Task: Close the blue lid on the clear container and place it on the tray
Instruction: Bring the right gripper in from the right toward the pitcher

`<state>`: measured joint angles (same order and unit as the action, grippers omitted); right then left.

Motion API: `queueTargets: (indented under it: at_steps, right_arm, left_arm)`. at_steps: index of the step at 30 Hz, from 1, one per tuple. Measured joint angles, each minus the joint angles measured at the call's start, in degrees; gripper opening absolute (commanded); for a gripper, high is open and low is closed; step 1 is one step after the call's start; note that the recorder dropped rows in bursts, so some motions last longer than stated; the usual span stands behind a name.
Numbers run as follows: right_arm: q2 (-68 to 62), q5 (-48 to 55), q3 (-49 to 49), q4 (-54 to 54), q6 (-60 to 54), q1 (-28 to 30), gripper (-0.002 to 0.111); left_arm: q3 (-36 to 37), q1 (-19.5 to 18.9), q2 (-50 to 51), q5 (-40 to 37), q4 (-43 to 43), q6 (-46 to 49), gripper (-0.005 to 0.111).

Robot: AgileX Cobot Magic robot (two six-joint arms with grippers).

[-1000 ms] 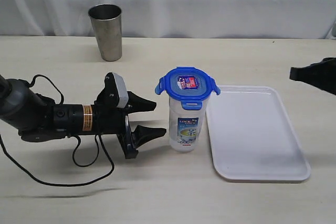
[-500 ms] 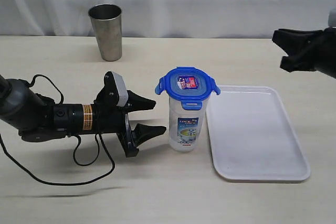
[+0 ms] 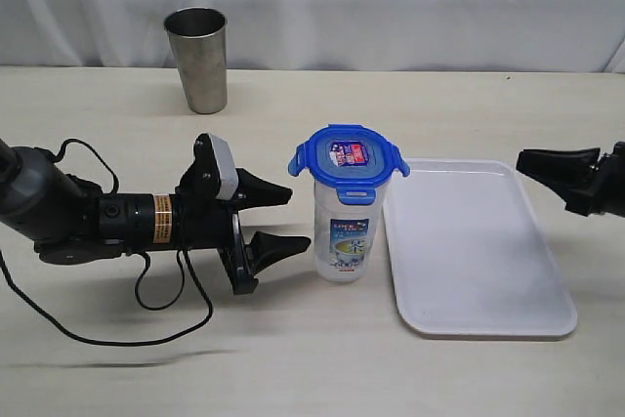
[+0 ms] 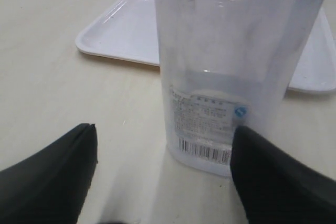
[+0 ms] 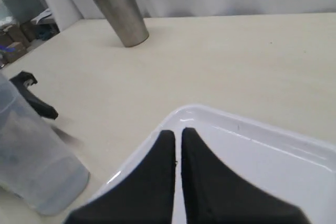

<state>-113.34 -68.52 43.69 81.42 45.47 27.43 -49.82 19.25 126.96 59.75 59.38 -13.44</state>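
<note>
1. The container (image 3: 344, 231) stands upright on the desk (image 3: 439, 104), just left of the tray (image 3: 479, 251) and not on it.
2. The lid (image 3: 348, 158) sits on top of the container, sticker facing up. Its two side flaps jut outward.
3. The left fingers (image 3: 300, 218) lie low over the desk just left of the container and are spread apart, gripping nothing.
4. In the left wrist view the container's base shows just ahead of the gap between the two tips. Whether either tip touches it cannot be told.
5. The right fingers (image 5: 177, 135) are pressed together with only a thin slit between them and hold nothing. They hang near the tray's right rim.
6. A steel cup (image 3: 197, 61) stands upright at the back of the desk, well apart from the container.
</note>
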Motion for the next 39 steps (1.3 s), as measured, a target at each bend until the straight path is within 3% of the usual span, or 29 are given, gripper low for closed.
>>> queueTargets:
  at_steps: [5, 13, 21, 39]
  right_arm:
    - [-1.9, -0.4, 1.5, 2.7, -0.2, -0.4, 0.004]
    - [-2.7, -0.6, 2.7, 6.1, -1.7, -8.3, 0.004]
    - [-2.7, -0.7, 2.7, 6.1, -2.1, -12.3, 0.004]
    - [-2.7, -0.8, 2.7, 4.1, -2.2, -12.9, 0.004]
  left_arm:
    - [0.0, 0.0, 0.0, 0.4, 0.4, 0.8, 0.067]
    - [0.0, 0.0, 0.0, 0.7, 3.2, 1.4, 0.067]
    - [0.0, 0.0, 0.0, 5.0, 4.5, -0.3, 0.067]
    - [-4.0, 0.7, 0.3, 5.4, 6.6, -7.2, 0.067]
